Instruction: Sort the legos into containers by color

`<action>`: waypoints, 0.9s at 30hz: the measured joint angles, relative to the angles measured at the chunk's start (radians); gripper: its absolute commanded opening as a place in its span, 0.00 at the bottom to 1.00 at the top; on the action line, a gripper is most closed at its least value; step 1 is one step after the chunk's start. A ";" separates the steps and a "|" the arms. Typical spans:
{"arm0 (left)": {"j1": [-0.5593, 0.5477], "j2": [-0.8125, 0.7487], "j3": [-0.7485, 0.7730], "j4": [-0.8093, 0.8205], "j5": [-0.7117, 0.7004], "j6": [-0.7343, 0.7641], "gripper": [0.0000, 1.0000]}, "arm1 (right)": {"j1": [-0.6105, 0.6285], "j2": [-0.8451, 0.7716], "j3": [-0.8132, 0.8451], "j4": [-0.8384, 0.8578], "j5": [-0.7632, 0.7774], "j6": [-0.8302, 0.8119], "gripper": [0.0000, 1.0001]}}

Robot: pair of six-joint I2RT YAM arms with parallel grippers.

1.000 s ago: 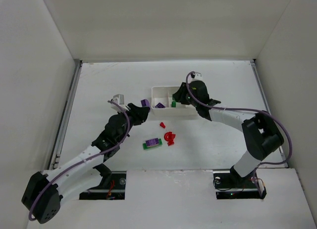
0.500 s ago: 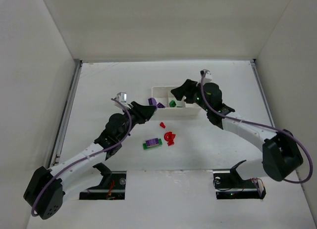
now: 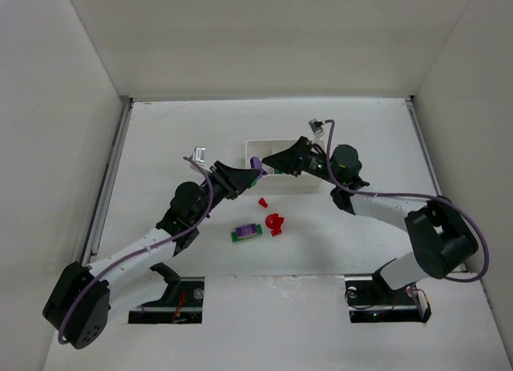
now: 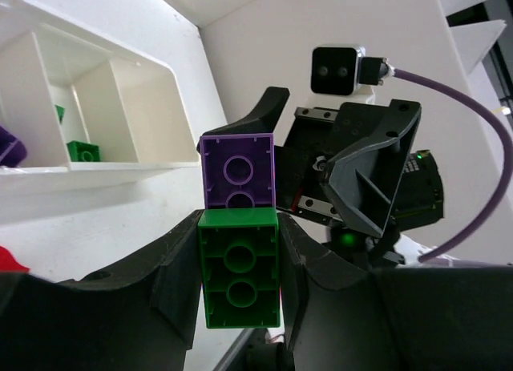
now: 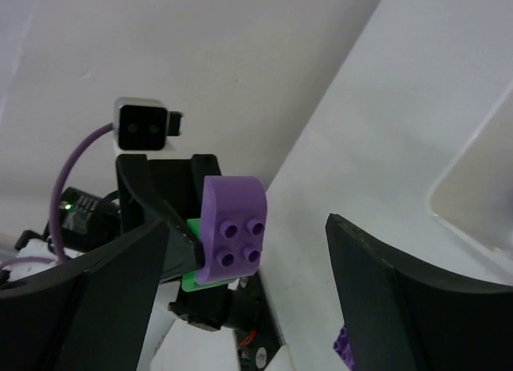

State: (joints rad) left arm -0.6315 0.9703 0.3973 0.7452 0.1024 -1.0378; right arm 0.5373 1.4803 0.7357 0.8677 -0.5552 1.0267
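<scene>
Open table [image 3: 152, 163] stretches from the left wall to the left gripper [image 3: 245, 175]. That gripper pinches a green brick [image 4: 240, 279] with a purple brick [image 4: 237, 172] stacked on it, just off the tray's [image 3: 258, 145] near-left corner. In front of the tray lie a green-and-purple pair [image 3: 247, 231], a small red brick [image 3: 262, 202] and a red cluster [image 3: 275, 223]. The right gripper [image 3: 276, 161] faces the stack from over the tray, jaws spread wide and holding nothing. One compartment holds a second green brick [image 4: 83, 151]. Beyond the right arm the table runs open to the right wall.
</scene>
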 measured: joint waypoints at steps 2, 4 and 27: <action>-0.002 0.006 -0.001 0.016 0.014 -0.016 0.17 | 0.001 0.015 0.000 0.050 -0.027 0.035 0.78; -0.005 0.013 -0.002 0.028 0.026 -0.027 0.18 | 0.001 0.028 0.000 0.087 -0.046 0.066 0.76; -0.030 0.029 -0.005 0.073 0.059 -0.056 0.28 | 0.015 0.072 0.000 0.158 -0.073 0.154 0.34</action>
State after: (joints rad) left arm -0.6613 0.9997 0.3920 0.8185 0.1612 -1.0935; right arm 0.5522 1.5528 0.7357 1.0260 -0.6285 1.1805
